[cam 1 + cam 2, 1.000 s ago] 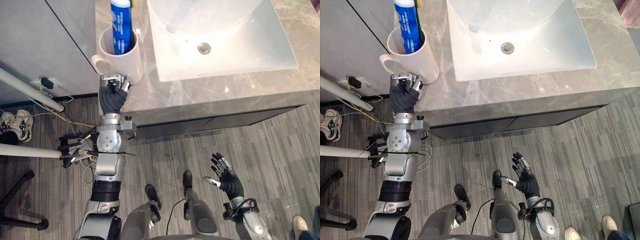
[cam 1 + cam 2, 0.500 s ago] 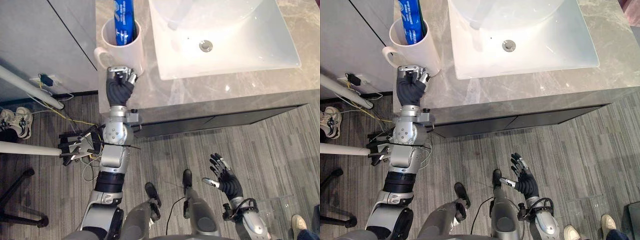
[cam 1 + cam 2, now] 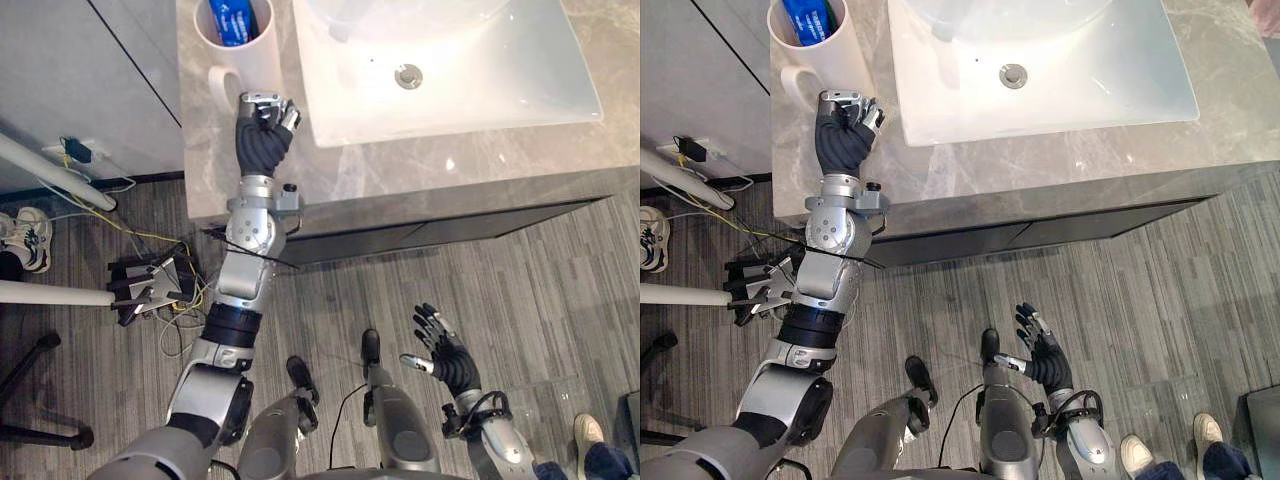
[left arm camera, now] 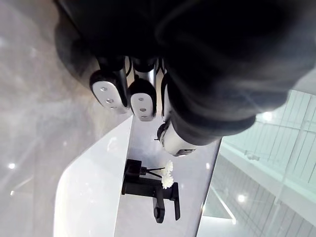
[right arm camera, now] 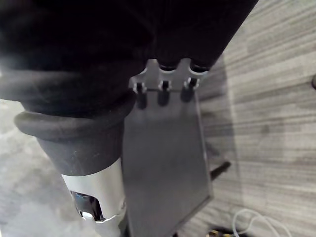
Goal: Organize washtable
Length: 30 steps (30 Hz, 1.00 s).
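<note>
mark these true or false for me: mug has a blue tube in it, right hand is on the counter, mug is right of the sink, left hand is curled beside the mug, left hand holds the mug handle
1. The white mug has a blue tube in it. True.
2. The right hand is on the counter. False: it hangs low over the wooden floor, fingers spread.
3. The mug is right of the sink. False: it stands left of the sink, at the counter's left end.
4. The left hand is curled beside the mug. True: it is over the counter, between mug and sink.
5. The left hand holds the mug handle. False: the handle sits apart from the curled fingers, and the left wrist view shows nothing in them.
</note>
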{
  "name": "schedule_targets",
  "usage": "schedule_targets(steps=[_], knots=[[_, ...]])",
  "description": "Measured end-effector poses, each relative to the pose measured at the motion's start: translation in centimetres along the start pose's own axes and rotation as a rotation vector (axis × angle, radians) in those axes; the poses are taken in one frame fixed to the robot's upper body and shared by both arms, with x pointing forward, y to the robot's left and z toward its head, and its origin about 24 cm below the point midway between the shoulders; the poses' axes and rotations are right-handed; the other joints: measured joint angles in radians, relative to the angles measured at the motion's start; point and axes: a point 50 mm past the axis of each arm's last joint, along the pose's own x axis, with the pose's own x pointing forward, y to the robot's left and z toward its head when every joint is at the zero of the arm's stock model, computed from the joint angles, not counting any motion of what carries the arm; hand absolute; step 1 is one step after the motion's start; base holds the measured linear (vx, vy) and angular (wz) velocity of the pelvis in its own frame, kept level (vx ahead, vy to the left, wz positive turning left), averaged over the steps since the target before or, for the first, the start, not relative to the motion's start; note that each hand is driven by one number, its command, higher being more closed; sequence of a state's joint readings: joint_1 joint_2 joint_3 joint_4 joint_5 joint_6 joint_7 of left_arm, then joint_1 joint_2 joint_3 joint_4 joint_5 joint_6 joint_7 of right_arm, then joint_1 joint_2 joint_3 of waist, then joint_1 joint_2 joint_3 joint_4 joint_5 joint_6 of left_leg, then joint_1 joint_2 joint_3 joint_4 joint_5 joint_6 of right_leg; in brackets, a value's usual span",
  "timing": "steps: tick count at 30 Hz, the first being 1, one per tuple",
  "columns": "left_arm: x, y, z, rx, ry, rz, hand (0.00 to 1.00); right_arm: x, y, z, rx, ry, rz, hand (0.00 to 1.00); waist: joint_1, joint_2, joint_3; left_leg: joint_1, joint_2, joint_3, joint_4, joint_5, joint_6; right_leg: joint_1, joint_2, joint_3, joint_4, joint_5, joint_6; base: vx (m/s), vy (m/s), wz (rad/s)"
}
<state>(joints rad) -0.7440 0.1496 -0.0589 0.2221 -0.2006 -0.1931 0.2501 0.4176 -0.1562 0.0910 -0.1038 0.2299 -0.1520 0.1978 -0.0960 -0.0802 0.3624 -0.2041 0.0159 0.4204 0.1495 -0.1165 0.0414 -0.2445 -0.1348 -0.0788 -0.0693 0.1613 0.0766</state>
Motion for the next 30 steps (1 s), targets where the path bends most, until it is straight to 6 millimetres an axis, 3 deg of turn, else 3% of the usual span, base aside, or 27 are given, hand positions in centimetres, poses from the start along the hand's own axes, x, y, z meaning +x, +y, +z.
schedule_targets(steps=[5,15,20,30], knots=[[1.0,1.0,0.5,-0.009,-0.014,0.052,1.00,-0.1,-0.2,0.0,-0.022,0.009,0.007,0.00,-0.004,-0.005,0.003,-0.025,0.000,0.013,0.011,0.000,-0.001,-0.027,-0.006,0.003,0.002,0.005,-0.013,-0.07,0.017,-0.06],[2.8,0.7,1.1,0.000,-0.010,0.069,1.00,-0.2,-0.6,0.0,-0.051,0.020,0.018,0.00,0.000,-0.015,0.012,-0.065,0.014,0.007,0.049,0.000,-0.001,-0.051,-0.008,-0.005,0.012,0.010,-0.018,-0.01,0.003,0.01],[4.0,1.0,1.5,0.022,-0.005,0.093,1.00,-0.2,0.2,-0.2,-0.046,0.029,0.055,0.00,-0.001,-0.024,0.018,-0.081,0.017,0.009,0.059,0.001,-0.004,-0.057,-0.008,-0.008,-0.003,0.017,-0.029,-0.04,0.015,-0.03],[5.2,1.0,2.0,0.040,0.015,0.086,1.00,-0.2,0.2,-0.2,-0.053,0.033,0.064,0.00,-0.001,-0.025,0.021,-0.088,0.017,-0.006,0.035,0.016,-0.025,-0.058,-0.009,-0.054,-0.018,0.004,-0.097,-0.01,0.024,0.03]])
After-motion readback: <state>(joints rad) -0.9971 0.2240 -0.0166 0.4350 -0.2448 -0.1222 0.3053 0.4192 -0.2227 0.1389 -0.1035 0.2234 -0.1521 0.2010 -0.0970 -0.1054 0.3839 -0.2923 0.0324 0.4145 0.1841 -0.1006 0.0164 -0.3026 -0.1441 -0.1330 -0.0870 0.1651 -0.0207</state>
